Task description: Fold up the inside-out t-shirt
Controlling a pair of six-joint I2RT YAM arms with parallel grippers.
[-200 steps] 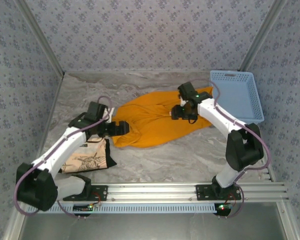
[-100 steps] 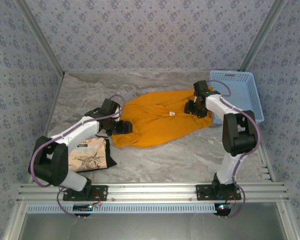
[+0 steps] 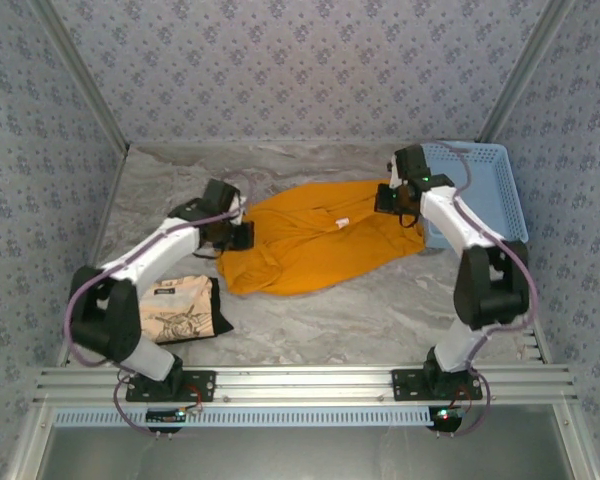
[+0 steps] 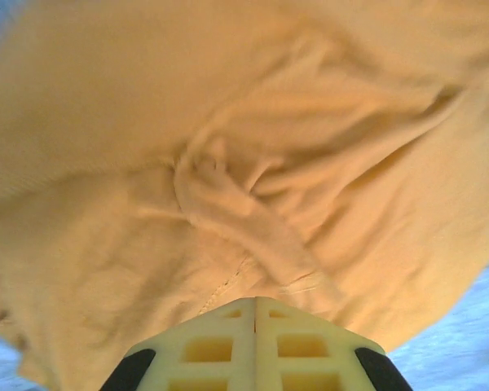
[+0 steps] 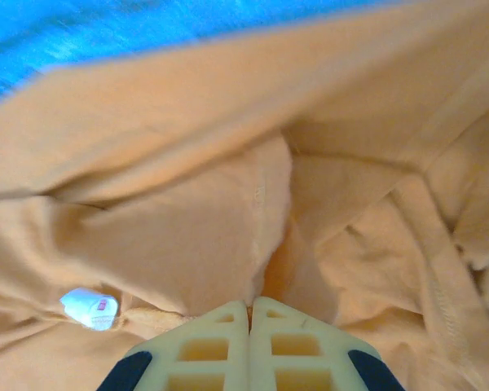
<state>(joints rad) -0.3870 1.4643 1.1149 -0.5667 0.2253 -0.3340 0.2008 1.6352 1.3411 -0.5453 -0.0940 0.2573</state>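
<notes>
Both my grippers pinch cloth. My left gripper has its fingers pressed tight on a fold of the t-shirt. My right gripper does the same at the other end. I see the t-shirt orange-yellow, wrinkly and bunched up on the table, just beside the blue basket. A small white tag shows.

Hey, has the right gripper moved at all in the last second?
Yes. The right gripper has shifted away from the near edge and rightward, ending close beside the blue basket, and is now shut on the t-shirt.
</notes>
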